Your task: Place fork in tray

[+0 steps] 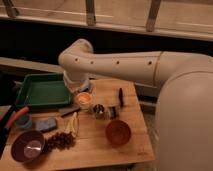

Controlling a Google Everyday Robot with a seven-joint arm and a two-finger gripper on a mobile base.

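while the arm [117, 64] bends down, closed gripper [82, 89] beside tray [42, 93]

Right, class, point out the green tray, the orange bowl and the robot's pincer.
green tray [42, 92], camera view, its bare floor.
orange bowl [118, 133], camera view, its inside.
pincer [81, 92], camera view, its lower end, beside the tray's right rim.
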